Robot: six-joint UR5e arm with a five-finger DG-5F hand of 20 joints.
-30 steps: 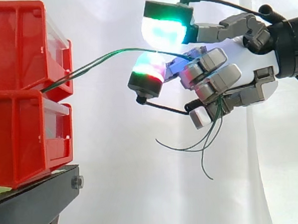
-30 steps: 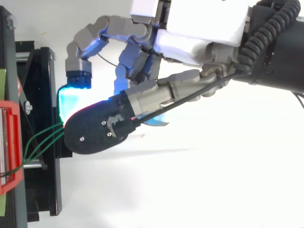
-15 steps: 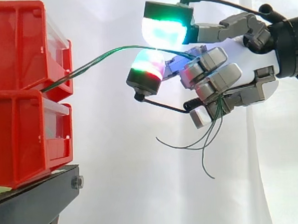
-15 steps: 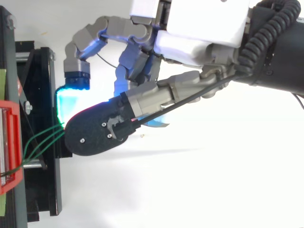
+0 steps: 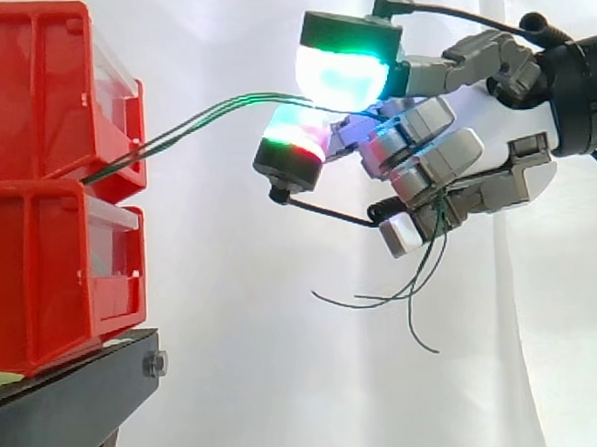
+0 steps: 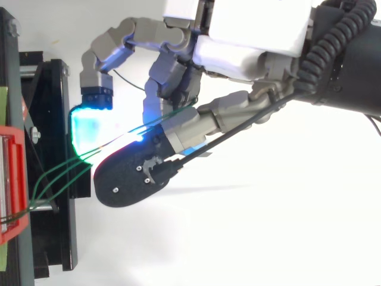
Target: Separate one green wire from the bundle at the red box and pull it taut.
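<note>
Several thin green wires (image 5: pixel 203 115) run as a bundle from the front of the upper red bin (image 5: pixel 42 97) rightward and slightly up to my hand (image 5: pixel 504 123). My fingers are curled round the bundle, and the wires' loose ends (image 5: pixel 413 298) dangle below them. One green-white glowing fingertip (image 5: pixel 343 73) sits just above the strands, and a green-red one (image 5: pixel 294 144) just below. In the top view the wires (image 6: pixel 59 173) fan out from the red box (image 6: pixel 12 179) and pass between a cyan pad (image 6: pixel 89 128) and a black-backed fingertip (image 6: pixel 134 176) of the hand (image 6: pixel 238 36).
Two red bins are stacked on a black stand (image 5: pixel 68 406) at the left, the lower bin (image 5: pixel 51 277) under the wired one. A white curtain hangs behind. Open space lies below and to the right of the stand.
The upper glowing fingertip has lowered and shifted slightly right. In the top view the black-backed fingertip moved away from the cyan pad, baring the wire strands between them. The loose ends swung a little.
</note>
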